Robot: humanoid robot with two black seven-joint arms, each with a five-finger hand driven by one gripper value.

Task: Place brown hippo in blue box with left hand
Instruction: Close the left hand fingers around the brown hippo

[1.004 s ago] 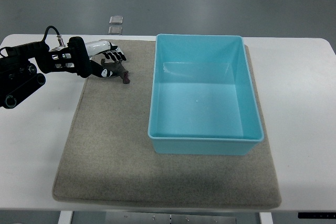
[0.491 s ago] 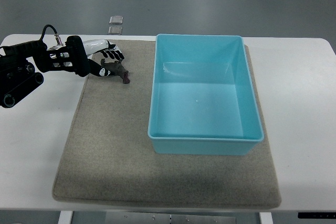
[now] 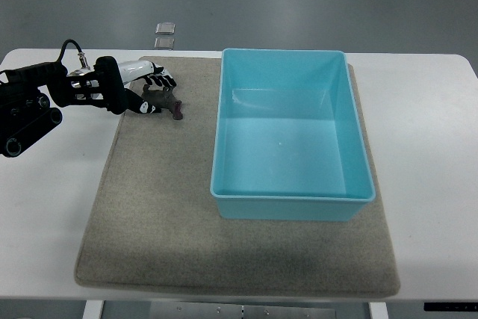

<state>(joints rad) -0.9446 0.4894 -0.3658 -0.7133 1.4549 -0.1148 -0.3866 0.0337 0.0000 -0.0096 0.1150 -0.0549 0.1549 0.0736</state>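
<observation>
Slowly, the left hand (image 3: pixel 149 84) has slid a tiny bit down and to the left since a second ago, and the brown hippo (image 3: pixel 162 100) has gone along with it. That hand comes in from the left edge on a black arm with a thin black cable looping over it. Its white and black fingers (image 3: pixel 166 79) are partly open on either side of the hippo, not closed on it. The hippo is small and dark brown, and it sits at the far left corner of the gray mat (image 3: pixel 164 207). The blue box (image 3: pixel 291 201) stands on the mat to the right of the hippo, a little way off. Everything rests on a white table (image 3: pixel 437 169).
</observation>
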